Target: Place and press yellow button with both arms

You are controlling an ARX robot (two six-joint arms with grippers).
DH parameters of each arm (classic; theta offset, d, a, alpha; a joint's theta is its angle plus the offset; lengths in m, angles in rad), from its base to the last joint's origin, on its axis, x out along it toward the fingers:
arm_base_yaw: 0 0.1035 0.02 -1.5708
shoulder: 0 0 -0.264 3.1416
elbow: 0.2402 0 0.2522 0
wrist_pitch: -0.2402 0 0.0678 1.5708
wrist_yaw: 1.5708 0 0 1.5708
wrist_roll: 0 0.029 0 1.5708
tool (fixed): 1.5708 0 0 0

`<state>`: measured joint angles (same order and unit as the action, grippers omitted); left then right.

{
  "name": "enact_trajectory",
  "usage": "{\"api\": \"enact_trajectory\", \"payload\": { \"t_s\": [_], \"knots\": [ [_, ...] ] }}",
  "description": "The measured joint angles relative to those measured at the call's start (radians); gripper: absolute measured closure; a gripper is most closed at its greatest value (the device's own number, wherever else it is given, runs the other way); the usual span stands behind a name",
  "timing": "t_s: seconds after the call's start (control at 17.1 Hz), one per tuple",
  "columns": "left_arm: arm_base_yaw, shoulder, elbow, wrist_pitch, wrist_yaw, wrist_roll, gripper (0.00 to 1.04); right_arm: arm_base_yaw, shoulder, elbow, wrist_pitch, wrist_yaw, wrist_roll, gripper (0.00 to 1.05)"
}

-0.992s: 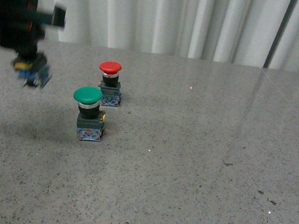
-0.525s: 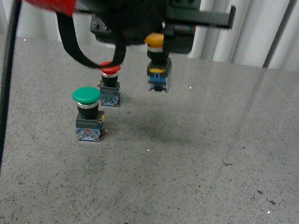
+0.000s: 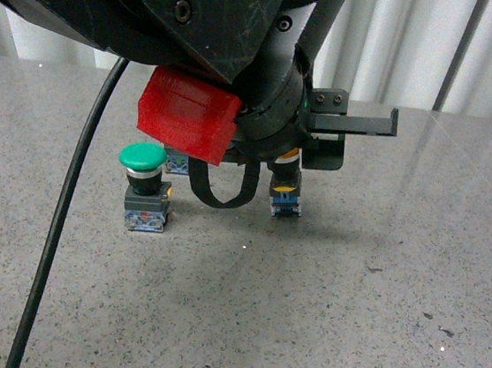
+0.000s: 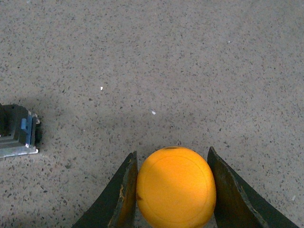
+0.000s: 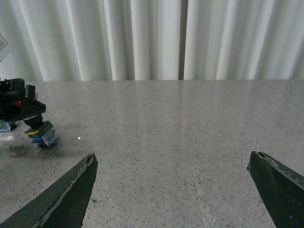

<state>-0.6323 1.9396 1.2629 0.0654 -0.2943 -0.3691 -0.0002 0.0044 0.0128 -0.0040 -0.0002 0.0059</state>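
The yellow button (image 3: 285,195) hangs at table height just right of the middle, and I cannot tell whether its blue-edged base touches the table. My left gripper (image 3: 284,176) is shut on it, and the bulky left arm (image 3: 202,19) fills the top of the front view. In the left wrist view the yellow cap (image 4: 175,187) is squeezed between both fingers (image 4: 124,194). My right gripper (image 5: 172,159) is open over bare table, with nothing between its fingers. It sees the held yellow button (image 5: 42,135) far off to one side.
A green-capped switch (image 3: 144,158) stands upright left of the yellow one. Behind it, only the base (image 3: 175,163) of another switch shows past the arm. A grey switch base (image 4: 16,130) shows in the left wrist view. White curtains (image 3: 422,44) back the grey speckled table (image 3: 374,305).
My left arm has carried the yellow button from the far left, past the green and red switches, and lowered it to the table right of the green one. The arm now hides the red cap.
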Motion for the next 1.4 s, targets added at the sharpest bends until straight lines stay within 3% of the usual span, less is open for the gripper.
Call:
{"api": "enact_trajectory", "payload": {
  "t_s": [0.47, 0.58, 0.7, 0.82, 1.05, 1.23, 1.4],
  "knots": [
    [-0.054, 0.002, 0.012, -0.028, -0.032, -0.036, 0.67, 0.0, 0.0, 0.0, 0.0, 0.0, 0.0, 0.07],
    [-0.058, 0.002, 0.013, -0.031, -0.043, -0.035, 0.48, 0.0, 0.0, 0.0, 0.0, 0.0, 0.0, 0.07],
    [-0.052, 0.001, 0.013, -0.028, -0.052, -0.035, 0.21, 0.0, 0.0, 0.0, 0.0, 0.0, 0.0, 0.07],
    [-0.045, -0.011, 0.01, -0.008, -0.06, -0.022, 0.05, 0.0, 0.0, 0.0, 0.0, 0.0, 0.0, 0.07],
    [0.008, -0.139, -0.029, 0.095, -0.105, 0.068, 0.07, 0.0, 0.0, 0.0, 0.0, 0.0, 0.0, 0.07],
    [0.124, -0.346, -0.156, 0.207, -0.188, 0.212, 0.07, 0.0, 0.0, 0.0, 0.0, 0.0, 0.0, 0.07],
    [0.255, -0.631, -0.36, 0.303, -0.209, 0.385, 0.07, 0.0, 0.0, 0.0, 0.0, 0.0, 0.0, 0.07]
  ]
}}
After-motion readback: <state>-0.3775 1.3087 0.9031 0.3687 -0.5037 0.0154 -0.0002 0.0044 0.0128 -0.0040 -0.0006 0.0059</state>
